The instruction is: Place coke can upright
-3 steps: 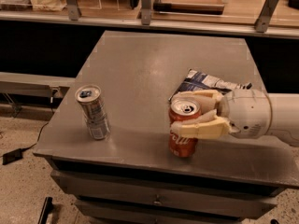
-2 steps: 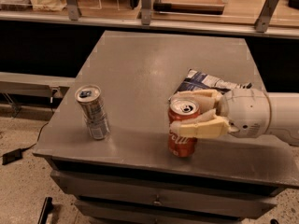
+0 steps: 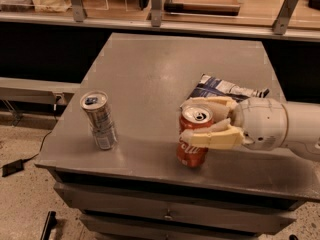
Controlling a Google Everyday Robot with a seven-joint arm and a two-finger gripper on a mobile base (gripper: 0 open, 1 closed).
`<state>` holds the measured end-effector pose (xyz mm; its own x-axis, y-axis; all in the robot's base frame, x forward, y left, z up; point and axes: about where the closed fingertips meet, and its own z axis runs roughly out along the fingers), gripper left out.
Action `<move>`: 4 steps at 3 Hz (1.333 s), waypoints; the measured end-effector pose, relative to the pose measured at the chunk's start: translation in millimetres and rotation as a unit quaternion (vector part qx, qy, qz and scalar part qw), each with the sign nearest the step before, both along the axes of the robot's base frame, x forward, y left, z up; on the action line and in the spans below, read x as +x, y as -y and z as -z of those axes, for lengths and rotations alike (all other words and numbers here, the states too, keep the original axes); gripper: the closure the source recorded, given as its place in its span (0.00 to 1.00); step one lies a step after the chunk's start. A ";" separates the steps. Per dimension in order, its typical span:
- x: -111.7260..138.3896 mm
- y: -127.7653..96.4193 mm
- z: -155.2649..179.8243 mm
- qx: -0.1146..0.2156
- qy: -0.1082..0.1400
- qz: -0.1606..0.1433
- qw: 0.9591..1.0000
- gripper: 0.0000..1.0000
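Observation:
The coke can [image 3: 191, 149] is red-orange with white script and a silver top. It stands upright near the front edge of the grey table [image 3: 150, 74], right of centre. My gripper [image 3: 200, 121] reaches in from the right. Its cream fingers [image 3: 212, 138] sit on either side of the can's upper part, opening around it.
A slim silver-grey can [image 3: 99, 120] stands upright at the front left of the table. A dark blue chip bag [image 3: 222, 88] lies just behind my gripper. A counter edge with metal posts [image 3: 155, 14] runs along the back. The table's front edge is close below the coke can.

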<state>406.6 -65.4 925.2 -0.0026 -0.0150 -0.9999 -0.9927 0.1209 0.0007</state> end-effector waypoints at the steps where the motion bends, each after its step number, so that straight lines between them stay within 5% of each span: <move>1: -0.5 -2.6 -1.4 0.000 0.007 -0.003 1.000 0.30; 2: -0.9 -4.4 -2.0 0.000 0.008 -0.005 1.000 0.08; 4: -1.3 -6.0 -2.5 0.000 0.009 -0.007 1.000 0.00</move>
